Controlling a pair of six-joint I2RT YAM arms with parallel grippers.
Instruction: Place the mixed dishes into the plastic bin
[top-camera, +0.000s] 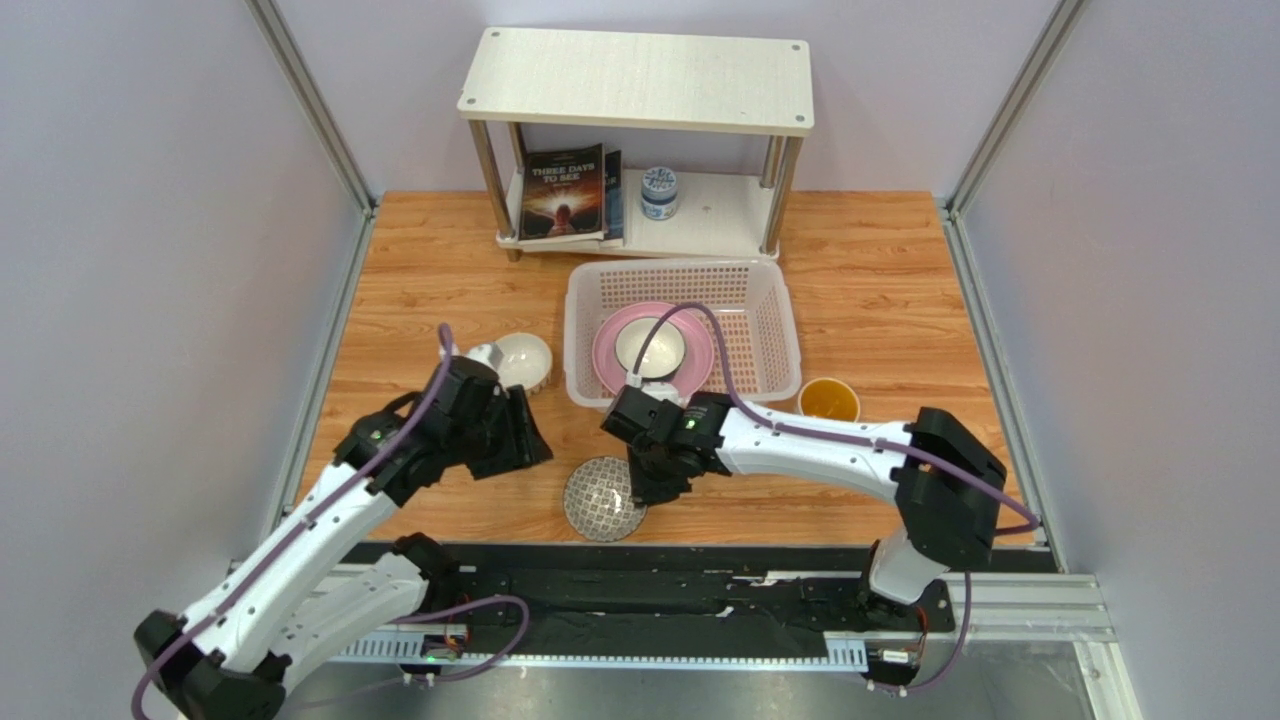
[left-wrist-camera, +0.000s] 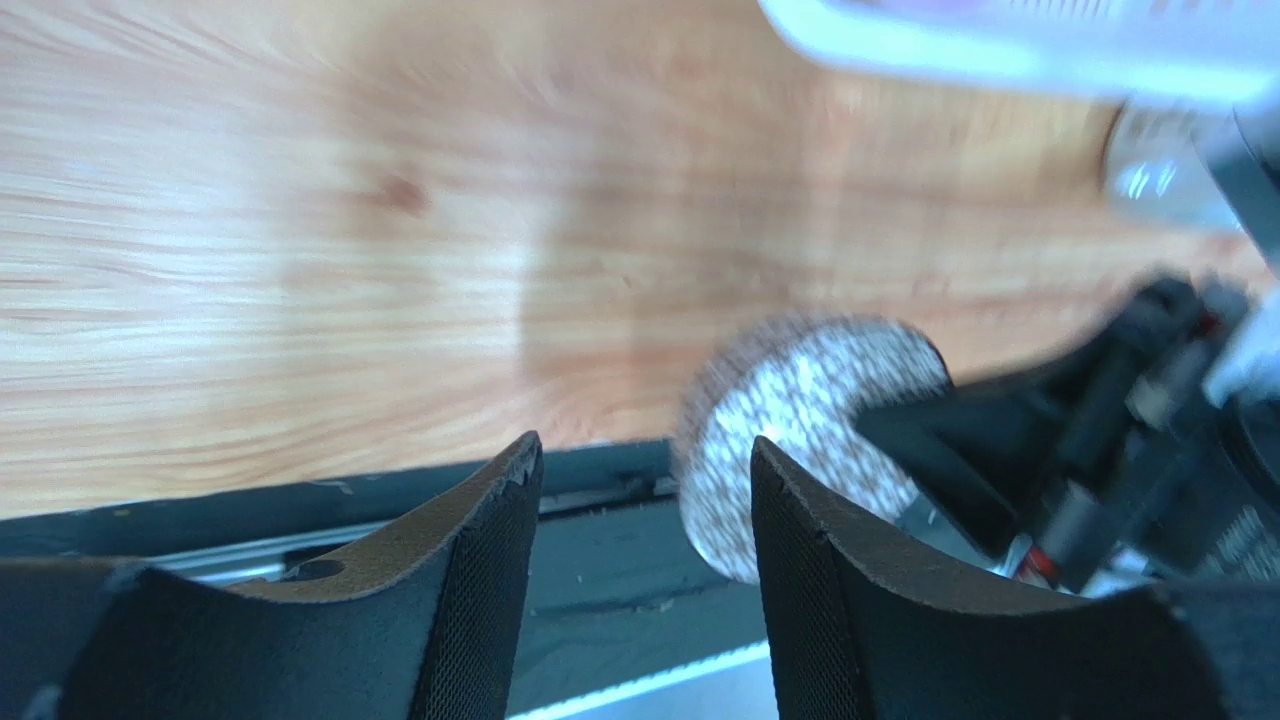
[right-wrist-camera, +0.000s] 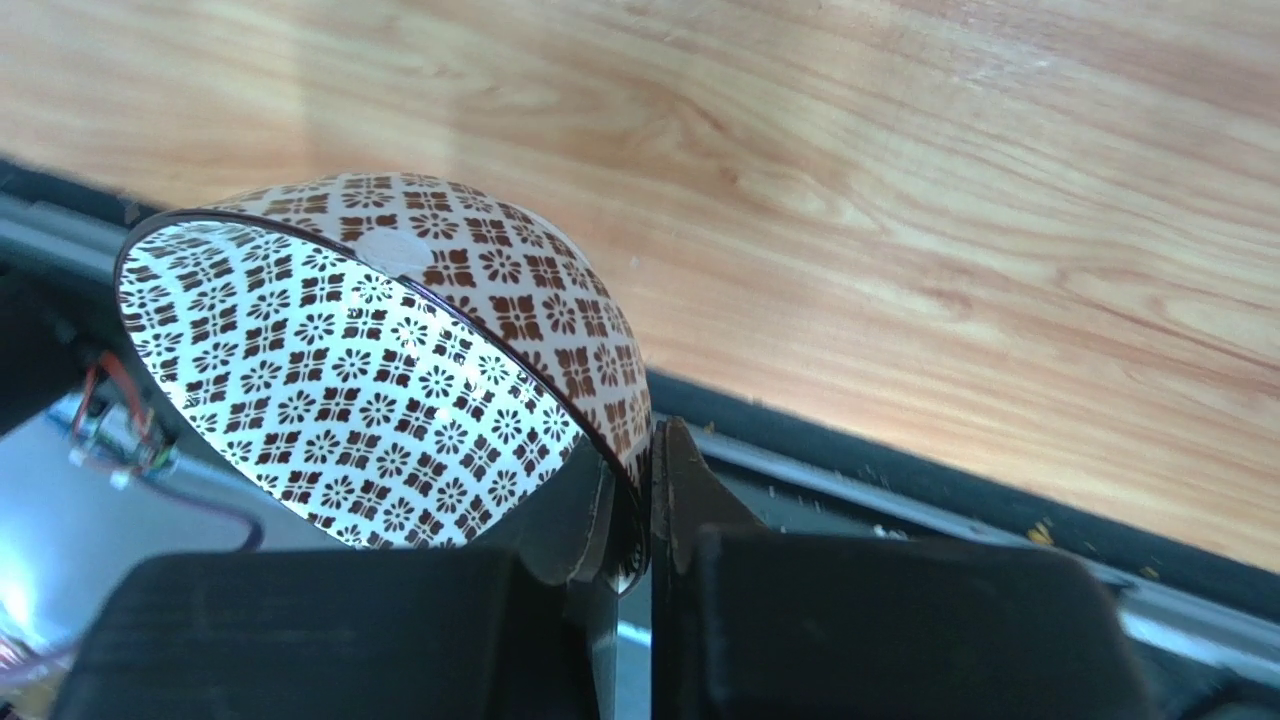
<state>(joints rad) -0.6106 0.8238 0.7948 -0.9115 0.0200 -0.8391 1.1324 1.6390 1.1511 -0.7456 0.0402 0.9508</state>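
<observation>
The right end effector (right-wrist-camera: 649, 503), clamped onto the patterned bowl (right-wrist-camera: 376, 360), should lift it level over the bin (top-camera: 751, 323).

The dark-patterned bowl (right-wrist-camera: 376, 360) looks glossy and glazed; near it, the plastic bin (top-camera: 766, 323) is matt lattice, the wooden surface (top-camera: 902, 300) smooth.

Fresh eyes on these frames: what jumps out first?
The right gripper is clamped on the rim of the dark-patterned bowl at the near edge of the table. Behind it, the plastic bin already holds the pink plate with a white bowl on it. The left gripper hangs open near a second white bowl at left.
</observation>
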